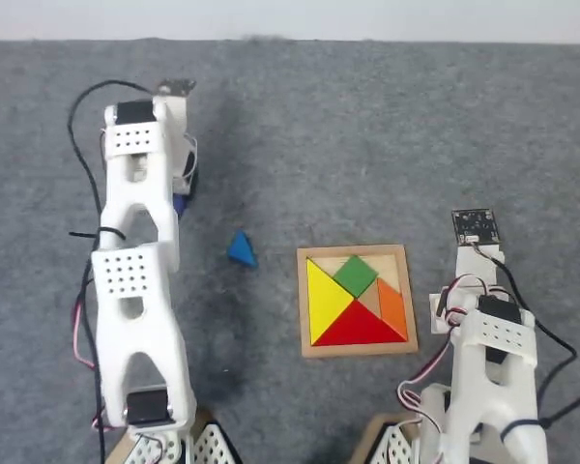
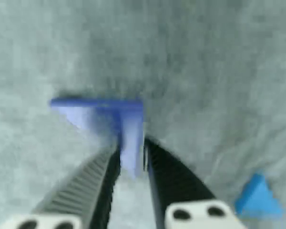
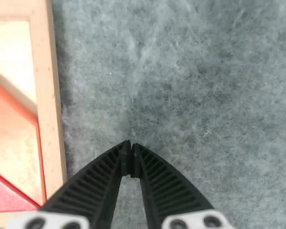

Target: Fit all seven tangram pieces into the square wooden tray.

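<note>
The square wooden tray (image 1: 356,251) lies right of centre and holds yellow (image 1: 324,298), red (image 1: 360,327), green (image 1: 356,275) and orange (image 1: 392,305) pieces. A small light-blue triangle (image 1: 242,249) lies on the mat left of the tray; it is also in the left wrist view (image 2: 258,196). My left gripper (image 2: 132,160) is shut on a dark blue piece (image 2: 109,117), held on edge above the mat; in the high view that piece (image 1: 181,204) peeks out beside the left arm. My right gripper (image 3: 131,157) is shut on nothing, over the mat beside the tray's frame (image 3: 50,109).
Grey felt mat (image 1: 367,135) covers the table. The left arm (image 1: 135,261) stretches far up the left side with cables along it. The right arm (image 1: 488,348) stands just right of the tray.
</note>
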Robot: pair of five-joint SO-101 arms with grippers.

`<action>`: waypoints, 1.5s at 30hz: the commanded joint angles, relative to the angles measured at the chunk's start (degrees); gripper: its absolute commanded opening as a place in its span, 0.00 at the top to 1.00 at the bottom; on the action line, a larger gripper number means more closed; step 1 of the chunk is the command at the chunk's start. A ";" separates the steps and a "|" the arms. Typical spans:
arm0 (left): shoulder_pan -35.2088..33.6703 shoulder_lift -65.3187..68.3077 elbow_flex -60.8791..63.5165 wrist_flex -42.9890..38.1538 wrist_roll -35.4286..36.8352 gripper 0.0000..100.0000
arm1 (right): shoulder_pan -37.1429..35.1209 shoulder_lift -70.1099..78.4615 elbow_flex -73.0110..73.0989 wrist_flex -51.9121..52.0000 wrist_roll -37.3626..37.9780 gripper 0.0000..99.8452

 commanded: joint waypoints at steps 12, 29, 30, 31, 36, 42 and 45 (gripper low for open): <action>1.05 -42.20 36.26 -22.51 0.53 0.92 | 0.84 -0.22 -0.62 -1.19 -0.26 0.99; 0.53 -6.68 4.70 -23.21 4.48 0.92 | 0.84 -0.22 -0.62 -1.19 -0.26 0.99; 0.53 -5.10 2.24 -21.19 4.31 0.92 | 0.84 -0.22 -0.62 -1.19 -0.26 0.99; 0.44 -3.60 0.04 -18.81 4.13 0.92 | 0.84 -0.22 -0.62 -1.19 -0.26 0.99; -0.44 1.67 -8.04 -6.95 2.02 0.92 | 0.75 -0.22 -0.62 -1.19 -0.26 0.99; -0.62 0.79 -7.43 2.37 -1.41 0.93 | 0.75 -0.22 -0.62 -1.19 -0.26 0.99; -0.26 -4.75 2.68 2.37 -3.34 0.93 | 0.75 -0.22 -0.62 -1.19 -0.26 0.99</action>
